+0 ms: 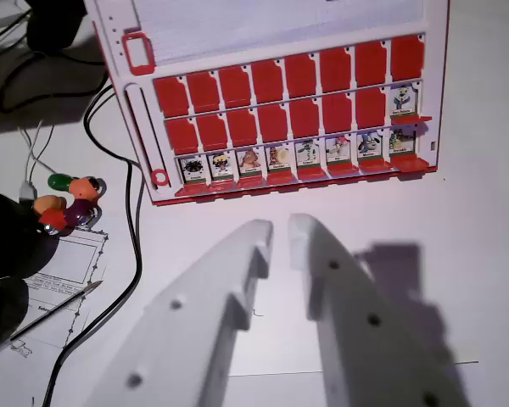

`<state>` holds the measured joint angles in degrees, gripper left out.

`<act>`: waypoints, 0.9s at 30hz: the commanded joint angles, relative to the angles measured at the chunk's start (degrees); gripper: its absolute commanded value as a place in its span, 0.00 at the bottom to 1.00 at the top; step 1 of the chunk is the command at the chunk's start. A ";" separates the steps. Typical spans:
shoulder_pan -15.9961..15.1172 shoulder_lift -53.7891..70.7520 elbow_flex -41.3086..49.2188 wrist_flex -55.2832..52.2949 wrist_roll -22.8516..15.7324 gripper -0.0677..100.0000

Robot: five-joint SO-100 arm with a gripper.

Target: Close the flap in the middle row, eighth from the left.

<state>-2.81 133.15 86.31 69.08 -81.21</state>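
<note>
Wrist view, steeply downward over end effector (280,233), toward board (288,102).

Looked like a hobbyist's desk or small home lab rather than any factory floor: plain white tabletop (483,212) across most of the frame, black cables (136,246) trailing loose down the left side. Held a red-and-white flap board game (288,102) at the upper centre, printed paper sheets (68,263) with a pen (55,307) at the lower left, and a cluster of coloured beads or toy pieces (72,199) at the left edge. Showed a white 3D-printed gripper (280,233) at the bottom centre, typical of a do-it-yourself robot bench.
</note>
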 commanded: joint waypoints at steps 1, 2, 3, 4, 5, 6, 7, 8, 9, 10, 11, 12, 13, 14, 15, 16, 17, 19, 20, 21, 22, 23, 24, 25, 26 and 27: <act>0.62 -2.37 -6.86 0.00 0.62 0.02; 0.79 -3.16 -7.56 0.00 0.79 0.02; 0.97 -3.96 -8.26 0.00 0.97 0.02; 1.05 -4.75 -8.88 0.00 1.14 0.02; 1.23 -5.54 -9.49 0.09 1.32 0.02; 1.41 -6.33 -10.11 0.26 1.49 0.02; 1.58 -7.21 -10.81 0.62 1.76 0.02; 1.67 -8.09 -11.43 1.23 2.02 0.02; 1.76 -8.88 -12.13 1.76 2.29 0.02; 1.85 -9.67 -12.57 2.02 2.64 0.02; 2.02 -10.37 -13.01 2.11 2.90 0.02; 2.11 -11.07 -13.27 2.11 3.08 0.02; 2.37 -11.78 -13.71 2.11 3.25 0.02; 2.46 -12.66 -14.15 2.11 3.43 0.02; 2.72 -13.45 -14.68 2.20 3.60 0.02; 2.99 -14.33 -15.21 2.20 3.78 0.02; 3.25 -15.21 -15.73 2.20 3.96 0.02; 3.87 -17.05 -16.87 2.20 4.13 0.02; 4.13 -18.02 -17.31 2.20 4.22 0.02; 4.48 -18.90 -17.67 2.20 4.22 0.02; 4.75 -19.78 -18.02 2.20 4.22 0.02; 5.19 -20.74 -18.46 2.20 4.22 0.02; 5.54 -21.71 -18.90 2.20 4.31 0.02; 5.98 -22.68 -19.34 2.20 4.31 0.02; 6.33 -23.73 -19.95 2.20 4.31 0.02; 6.77 -24.87 -20.65 2.20 4.31 0.02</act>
<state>3.16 109.25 72.07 71.19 -77.17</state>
